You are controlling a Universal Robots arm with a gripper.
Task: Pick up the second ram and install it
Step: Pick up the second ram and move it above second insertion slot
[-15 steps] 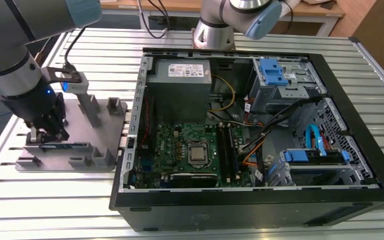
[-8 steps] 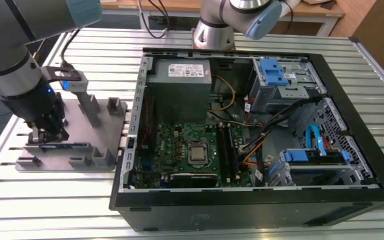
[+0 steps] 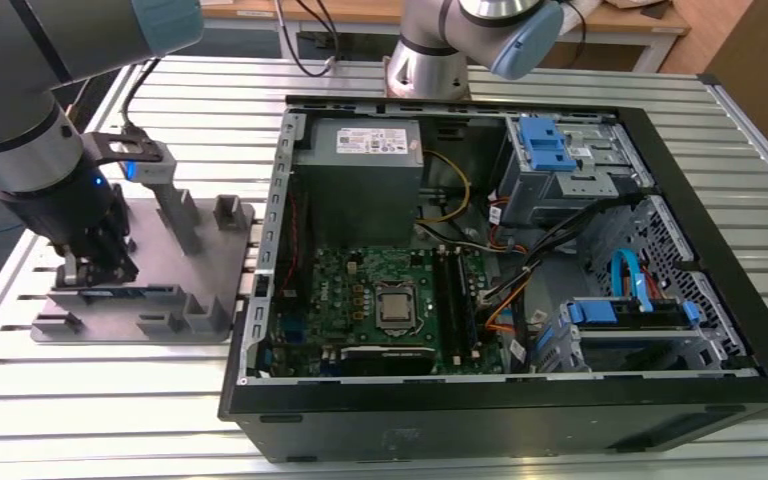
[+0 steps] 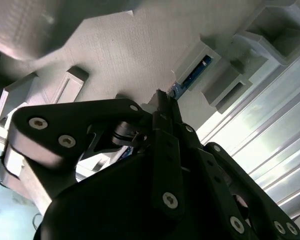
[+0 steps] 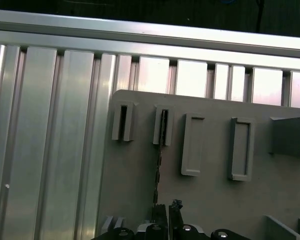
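The pincer (image 3: 85,274) hangs low over the grey fixture block (image 3: 224,290) on the worktop (image 3: 91,400), at the second ram (image 4: 191,76) standing in 1 slot (whether it grips, I cannot tell).

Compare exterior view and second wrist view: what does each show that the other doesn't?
Exterior view's own: open black computer case with green motherboard and blue plastic drive caddies. Second wrist view's own: black gripper linkage close up, plus the edge of the thin, bluish memory stick standing in a fixture slot. Shared: grey plastic fixture block, slatted aluminium table, gripper at the block.
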